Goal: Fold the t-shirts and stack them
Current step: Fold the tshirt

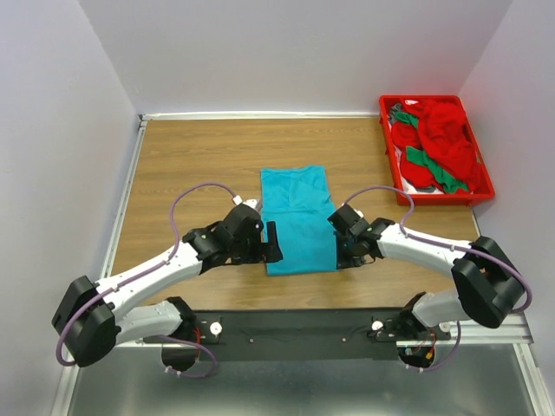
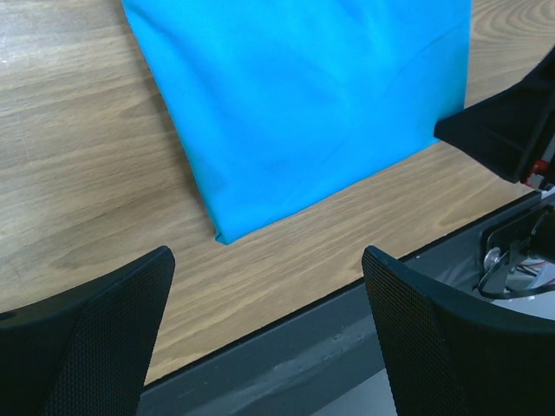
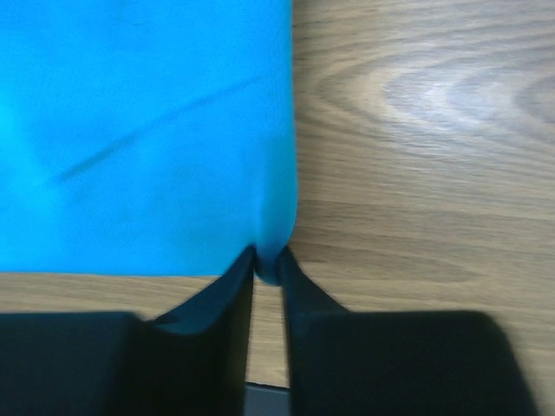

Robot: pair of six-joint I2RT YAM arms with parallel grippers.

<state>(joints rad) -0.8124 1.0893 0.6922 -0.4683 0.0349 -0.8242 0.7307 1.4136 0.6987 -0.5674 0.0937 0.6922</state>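
A teal t-shirt (image 1: 297,217) lies folded into a long strip in the middle of the wooden table, also filling the top of the left wrist view (image 2: 303,104) and the right wrist view (image 3: 139,130). My right gripper (image 1: 342,249) (image 3: 269,262) is shut on the shirt's near right corner, with a small bulge of teal cloth pinched between its fingers. My left gripper (image 1: 273,243) (image 2: 267,260) stands open just off the near left corner, nothing between its fingers. Red t-shirts (image 1: 442,130) and a green one (image 1: 438,169) lie crumpled in the tray.
The red plastic tray (image 1: 388,143) sits at the back right of the table. A black rail (image 1: 295,325) with the arm bases runs along the near edge, close behind both grippers. The right gripper's body (image 2: 512,130) shows at the right of the left wrist view.
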